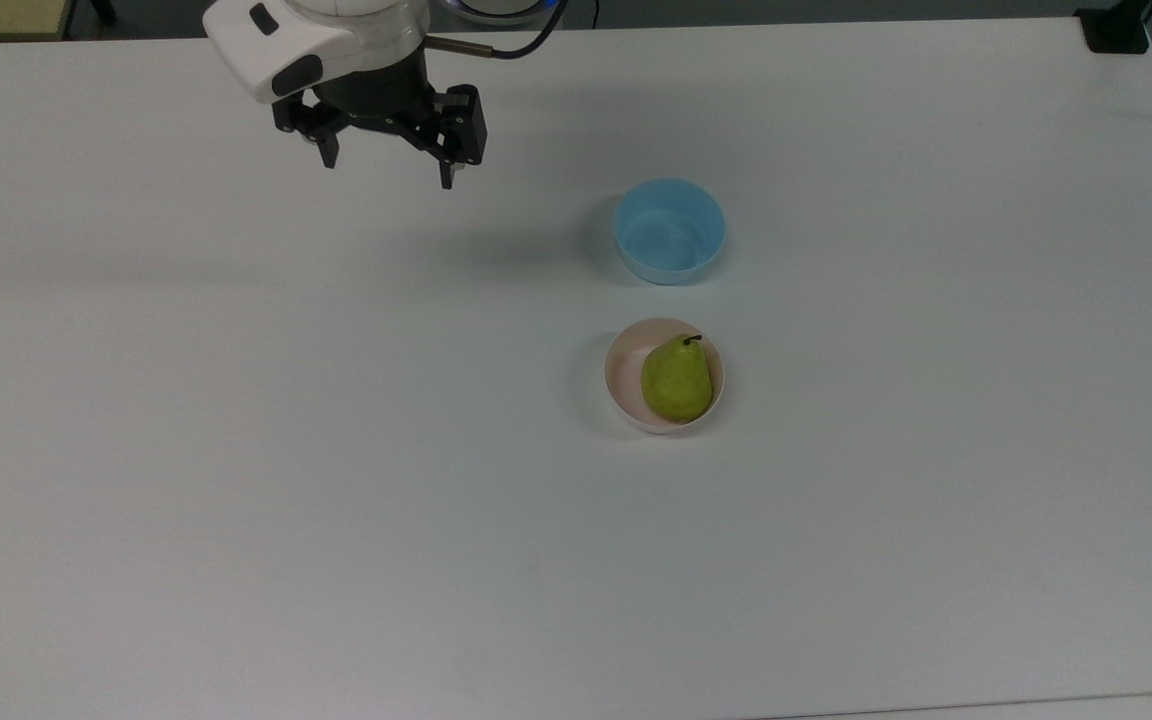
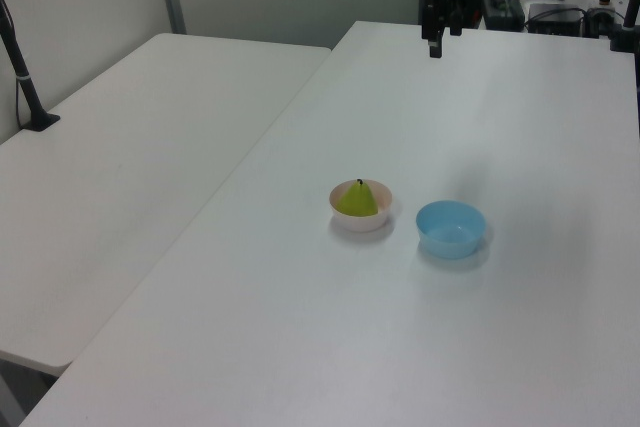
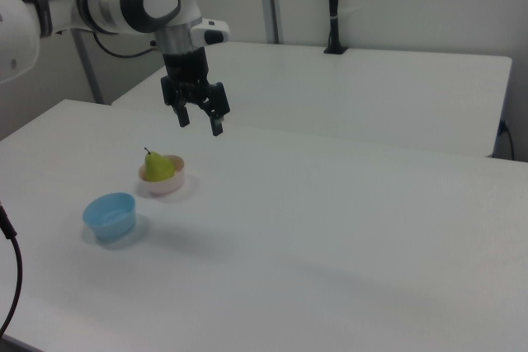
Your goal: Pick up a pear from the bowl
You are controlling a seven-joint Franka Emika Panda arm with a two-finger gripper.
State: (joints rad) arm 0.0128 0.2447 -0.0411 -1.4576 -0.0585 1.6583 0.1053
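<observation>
A yellow-green pear with a short dark stem lies in the pale pink bowl near the table's middle. My gripper hangs open and empty high above the table. In the top view it is far to the upper left of the bowl, well apart from the pear. Its black fingers point down at the bare tabletop.
An empty light blue bowl stands close to the pink one, above it in the top view. A second white table adjoins on the left view's left. A black post stands on the far table.
</observation>
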